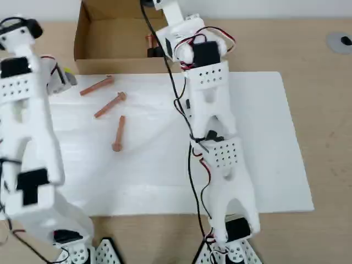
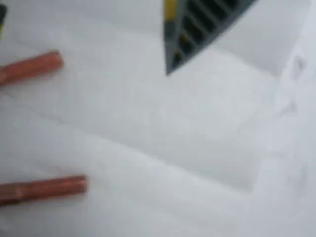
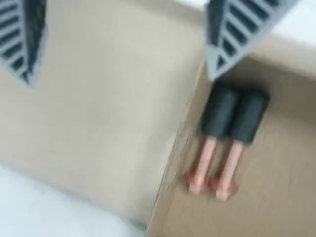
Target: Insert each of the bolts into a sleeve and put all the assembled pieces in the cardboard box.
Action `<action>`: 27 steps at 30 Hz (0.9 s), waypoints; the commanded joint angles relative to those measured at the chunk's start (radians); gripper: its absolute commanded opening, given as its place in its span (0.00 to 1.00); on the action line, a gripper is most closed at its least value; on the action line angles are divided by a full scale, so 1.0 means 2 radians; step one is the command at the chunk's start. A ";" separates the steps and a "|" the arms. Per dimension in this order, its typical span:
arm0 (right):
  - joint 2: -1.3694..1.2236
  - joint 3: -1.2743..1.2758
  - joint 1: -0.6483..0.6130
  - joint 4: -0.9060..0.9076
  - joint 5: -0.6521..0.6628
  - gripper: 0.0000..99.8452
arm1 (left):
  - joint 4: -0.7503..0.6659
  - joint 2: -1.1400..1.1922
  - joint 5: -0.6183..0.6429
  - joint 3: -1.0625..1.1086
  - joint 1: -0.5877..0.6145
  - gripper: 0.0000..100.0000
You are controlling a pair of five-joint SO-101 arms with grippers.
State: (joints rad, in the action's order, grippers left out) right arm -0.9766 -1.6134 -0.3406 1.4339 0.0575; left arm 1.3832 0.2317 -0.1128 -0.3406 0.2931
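- Right gripper: fingers apart, holding nothing, hanging over the cardboard box.
- Two assembled pieces lie side by side in the box, directly beneath it.
- Left gripper: fingers apart, empty.
- Three bare bolts lie near it on the white mat.
- Judgement: two delivered, three outstanding.

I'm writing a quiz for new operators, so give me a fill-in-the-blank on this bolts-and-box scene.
1. ___ loose bolts lie on the white sheet.
2. The cardboard box holds ___ assembled pieces.
3. The sleeves on those pieces are coloured ___.
4. The right gripper, open, hangs above the ___.
Missing words: three; two; black; cardboard box.
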 commanded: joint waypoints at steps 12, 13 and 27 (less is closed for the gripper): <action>0.057 -0.026 0.010 0.047 0.001 0.26 | -0.040 0.158 -0.400 -0.143 -0.054 0.24; 0.057 -0.026 0.010 0.047 0.001 0.26 | -0.041 0.165 -0.414 -0.149 -0.054 0.24; 0.056 -0.026 0.012 0.044 0.001 0.26 | -0.067 0.275 -0.484 -0.241 -0.102 0.24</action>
State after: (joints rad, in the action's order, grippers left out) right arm -0.9613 -1.6134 -0.3376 1.5244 0.0575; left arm 1.2651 0.7718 -1.0625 -0.7442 0.1089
